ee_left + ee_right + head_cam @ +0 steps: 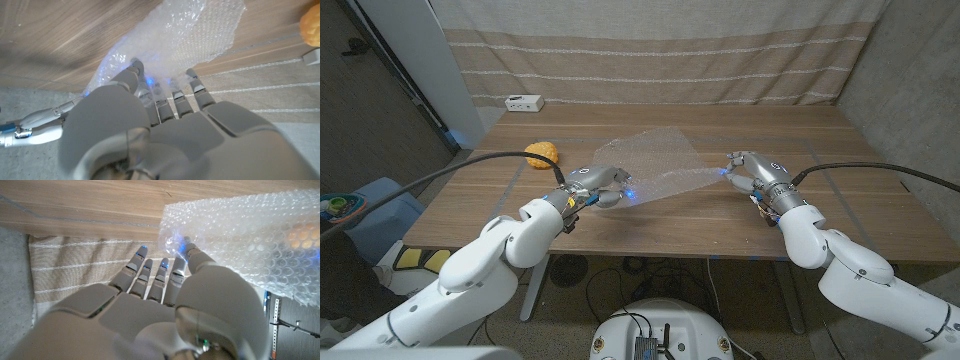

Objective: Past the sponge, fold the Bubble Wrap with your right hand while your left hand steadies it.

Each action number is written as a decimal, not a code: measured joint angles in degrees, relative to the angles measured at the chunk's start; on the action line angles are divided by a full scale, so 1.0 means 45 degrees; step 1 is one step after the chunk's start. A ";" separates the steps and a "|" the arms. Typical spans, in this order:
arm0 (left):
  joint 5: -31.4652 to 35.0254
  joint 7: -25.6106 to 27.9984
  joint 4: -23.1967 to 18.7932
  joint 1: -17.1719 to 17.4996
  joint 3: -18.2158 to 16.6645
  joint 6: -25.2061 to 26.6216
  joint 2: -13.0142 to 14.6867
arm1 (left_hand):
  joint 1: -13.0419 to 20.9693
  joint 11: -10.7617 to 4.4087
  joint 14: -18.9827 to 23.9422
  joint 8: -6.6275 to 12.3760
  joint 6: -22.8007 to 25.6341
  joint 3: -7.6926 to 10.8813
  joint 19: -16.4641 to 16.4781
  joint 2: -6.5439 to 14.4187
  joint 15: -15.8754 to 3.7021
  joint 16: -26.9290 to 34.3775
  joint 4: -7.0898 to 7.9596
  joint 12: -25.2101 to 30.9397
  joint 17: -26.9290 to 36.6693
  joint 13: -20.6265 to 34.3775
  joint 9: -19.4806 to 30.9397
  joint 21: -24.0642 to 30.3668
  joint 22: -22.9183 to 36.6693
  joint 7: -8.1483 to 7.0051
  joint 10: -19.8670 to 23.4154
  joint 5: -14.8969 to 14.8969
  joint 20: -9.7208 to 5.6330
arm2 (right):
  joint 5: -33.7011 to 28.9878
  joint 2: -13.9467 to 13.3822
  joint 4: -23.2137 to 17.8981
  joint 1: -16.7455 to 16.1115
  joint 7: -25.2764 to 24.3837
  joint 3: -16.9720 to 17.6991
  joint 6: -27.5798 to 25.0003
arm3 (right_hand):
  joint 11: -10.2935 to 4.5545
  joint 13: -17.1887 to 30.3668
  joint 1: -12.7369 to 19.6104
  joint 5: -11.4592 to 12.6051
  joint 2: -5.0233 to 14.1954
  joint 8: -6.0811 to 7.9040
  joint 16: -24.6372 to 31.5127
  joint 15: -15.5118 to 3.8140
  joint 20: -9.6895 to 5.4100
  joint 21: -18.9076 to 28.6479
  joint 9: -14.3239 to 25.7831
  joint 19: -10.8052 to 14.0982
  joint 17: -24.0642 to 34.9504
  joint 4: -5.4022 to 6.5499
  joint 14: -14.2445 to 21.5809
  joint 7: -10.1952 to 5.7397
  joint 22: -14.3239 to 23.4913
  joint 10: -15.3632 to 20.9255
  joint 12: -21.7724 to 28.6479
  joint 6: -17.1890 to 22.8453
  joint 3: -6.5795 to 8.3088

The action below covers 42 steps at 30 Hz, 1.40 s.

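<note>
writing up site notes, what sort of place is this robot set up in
Probably an indoor lab or test room, not a home: a wooden table against a striped cloth backdrop, a white power strip at its far edge, and cables on the floor underneath.

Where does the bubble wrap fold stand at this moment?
Done: both hands have reached the Bubble Wrap, which lies to the right of the sponge. In hand: the left hand touches its near corner, and the right hand pinches the opposite edge. Left: the sheet is only partly lifted, so the fold itself remains.
</note>
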 measured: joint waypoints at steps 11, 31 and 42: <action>-0.3142 0.0561 -0.0002 0.0363 -0.1263 -0.0875 0.0458 | 0.0033 0.0080 0.0284 0.0003 -0.0106 0.0001 0.0159 0.0033 0.0094 0.0000 -0.0001 0.0000 0.0001 -0.0001 0.0183 0.0101 0.0057 0.0106 0.0356 0.0000 0.0158 | 0.0071 -0.0182 -0.0718 -0.0580 -0.0507 0.0723 -0.0121 | 0.0000 0.0000 -0.0002 0.0053 -0.0002 -0.0001 0.0000 -0.0001 -0.0001 0.0000 0.0011 0.0000 0.0000 -0.0051 -0.0001 0.0000 0.0000 -0.0001 0.0000 -0.0003 -0.0051; -0.1946 0.3756 -0.1243 0.3019 -0.2943 0.0026 -0.0237 | 0.0499 -0.0158 0.0913 0.0143 0.0182 0.0023 0.0591 -0.0338 -0.0180 -0.0059 -0.0192 0.0053 0.0004 0.0023 0.0062 0.0434 0.0119 0.0144 0.1314 0.0223 0.0455 | 0.0903 0.0441 0.0119 0.0576 -0.0457 0.1092 0.1464 | -0.0045 0.0000 0.0147 0.0098 -0.0048 -0.0025 0.0000 -0.0001 -0.0002 0.0000 0.0000 0.0001 -0.0002 -0.0106 -0.0001 -0.0004 0.0000 0.0045 -0.0109 0.0139 -0.0106; -0.1015 0.4612 -0.1428 0.3180 -0.2694 0.0921 -0.1005 | 0.0564 -0.0149 0.1411 0.0140 0.0197 0.0049 0.0844 -0.0404 -0.0225 -0.0108 -0.0271 0.0053 0.0005 0.0023 -0.0069 0.0580 0.0118 0.0129 0.1623 0.0445 0.0476 | 0.1000 0.0811 0.1009 0.2110 0.0138 0.0344 0.2052 | -0.0045 0.0000 0.0145 0.0096 -0.0050 -0.0027 -0.0001 -0.0001 -0.0003 0.0000 0.0018 0.0001 -0.0002 -0.0084 -0.0001 -0.0005 0.0000 0.0044 -0.0109 0.0138 -0.0194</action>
